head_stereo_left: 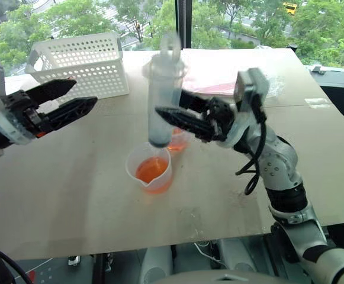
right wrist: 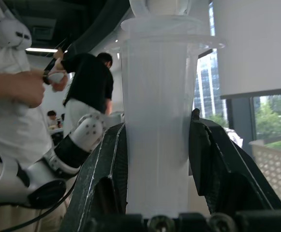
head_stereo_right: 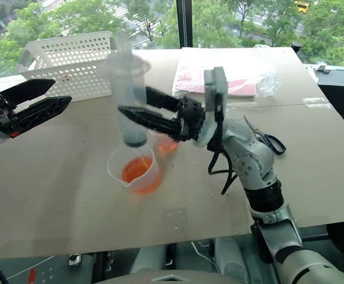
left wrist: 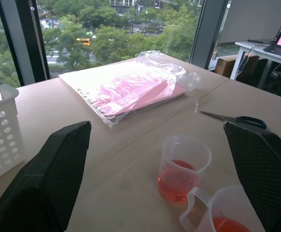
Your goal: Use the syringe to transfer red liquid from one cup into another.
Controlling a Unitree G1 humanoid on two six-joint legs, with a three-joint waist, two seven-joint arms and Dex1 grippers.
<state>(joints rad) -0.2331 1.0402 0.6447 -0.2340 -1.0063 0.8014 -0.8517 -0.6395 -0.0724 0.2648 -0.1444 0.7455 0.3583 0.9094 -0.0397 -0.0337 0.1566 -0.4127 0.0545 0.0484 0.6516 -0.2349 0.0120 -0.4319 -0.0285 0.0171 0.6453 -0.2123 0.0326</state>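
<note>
A pale beige tabletop (head_stereo_left: 71, 195) stands against tall dark-framed windows (left wrist: 24, 43) showing daylit green trees. A white perforated plastic basket (head_stereo_left: 86, 62), bagged pink sheets (left wrist: 130, 89) and blue-handled scissors (left wrist: 237, 119) lie on it.

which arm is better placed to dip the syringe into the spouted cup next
Right. The right gripper is shut on the syringe, holding it upright with its dark tip just above the spouted cup of red liquid. The left gripper is open and empty, off to the side near the white basket.
</note>
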